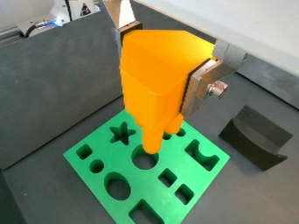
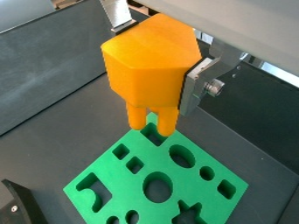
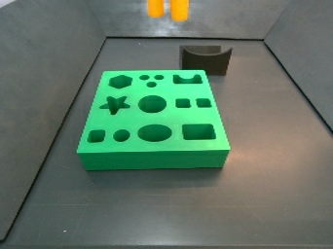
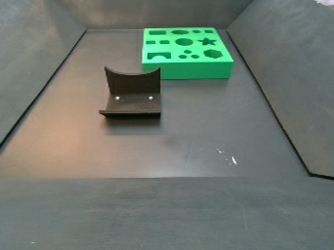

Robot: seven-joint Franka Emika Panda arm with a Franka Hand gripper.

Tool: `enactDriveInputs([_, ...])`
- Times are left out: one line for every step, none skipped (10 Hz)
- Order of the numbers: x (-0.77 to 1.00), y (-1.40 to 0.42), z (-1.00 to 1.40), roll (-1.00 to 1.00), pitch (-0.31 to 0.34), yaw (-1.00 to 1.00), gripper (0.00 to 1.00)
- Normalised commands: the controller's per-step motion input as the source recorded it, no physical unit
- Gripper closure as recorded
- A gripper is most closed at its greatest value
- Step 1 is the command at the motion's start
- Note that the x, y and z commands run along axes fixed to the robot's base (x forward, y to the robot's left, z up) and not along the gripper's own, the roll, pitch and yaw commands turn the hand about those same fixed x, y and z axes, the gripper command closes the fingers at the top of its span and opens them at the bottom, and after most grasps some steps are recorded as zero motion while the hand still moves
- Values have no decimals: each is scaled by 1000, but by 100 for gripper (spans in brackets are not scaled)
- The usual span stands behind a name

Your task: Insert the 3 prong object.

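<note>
A dark grey floor with low grey walls holds a green block [image 3: 154,121] cut with shaped holes and, close by, the fixture [image 4: 131,94]. In both wrist views the gripper [image 1: 163,66] clamps the orange 3 prong object [image 2: 149,70], prongs down, above the block. Only its prongs show in a side view [image 3: 166,10].

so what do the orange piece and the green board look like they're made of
The 3 prong object, held between the gripper's silver fingers above the board, looks like hard plastic: uniform bright orange, crisp facets, a soft sheen. The green board with shaped cutouts also looks like moulded or printed plastic, matte and evenly coloured, though foam cannot be ruled out.
</note>
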Motion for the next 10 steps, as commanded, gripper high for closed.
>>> enactDriveInputs([-57,294,-520,27,0,-266,100])
enactDriveInputs([-97,514,-769,0,41,-311,100])
enactDriveInputs([-60,626,-751,-133,-16,-257,100])
enactDriveInputs([-57,606,-837,-90,0,-331,100])
enactDriveInputs([-94,454,-889,-56,0,-543,100])
enactDriveInputs([-151,431,-846,-27,0,-571,100])
enactDriveInputs([-169,463,-731,-24,0,-517,100])
enactDriveInputs([-109,414,-591,-7,0,-380,100])
enactDriveInputs([-117,331,-529,0,0,-326,100])
enactDriveInputs([-100,220,-454,0,-14,-211,100])
